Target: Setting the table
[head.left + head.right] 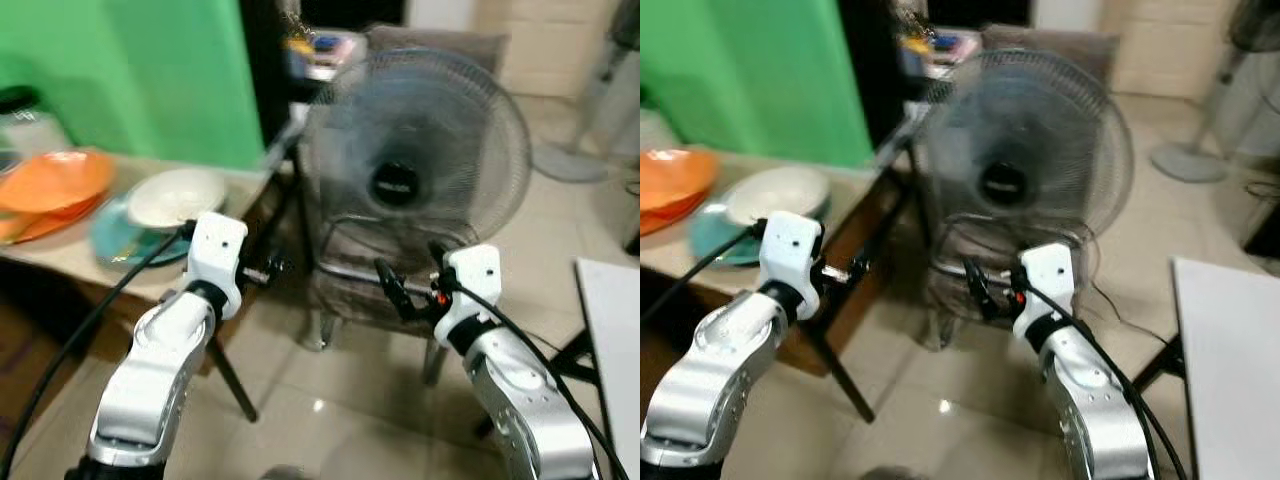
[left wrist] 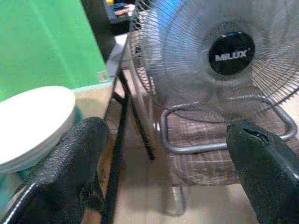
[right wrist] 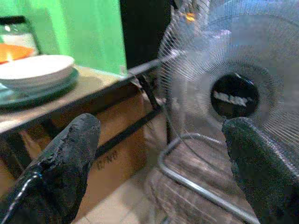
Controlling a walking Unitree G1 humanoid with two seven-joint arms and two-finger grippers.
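Observation:
A white bowl (image 1: 176,196) rests on a teal plate (image 1: 120,243) on the wooden table (image 1: 70,262) at my left. Orange plates (image 1: 55,185) are stacked further left, beside a glass jar (image 1: 25,125). My left gripper (image 1: 268,268) is held out just past the table's right end, open and empty. My right gripper (image 1: 405,283) is raised in front of the fan, also open and empty. The wrist views show the white bowl (image 2: 32,123) and the same bowl (image 3: 36,70) past wide-spread fingers.
A large grey fan (image 1: 415,165) stands on a chair (image 1: 380,300) straight ahead. A white table corner (image 1: 612,330) shows at the right. Another fan's base (image 1: 565,160) sits on the tiled floor far right. A green wall (image 1: 140,70) backs the wooden table.

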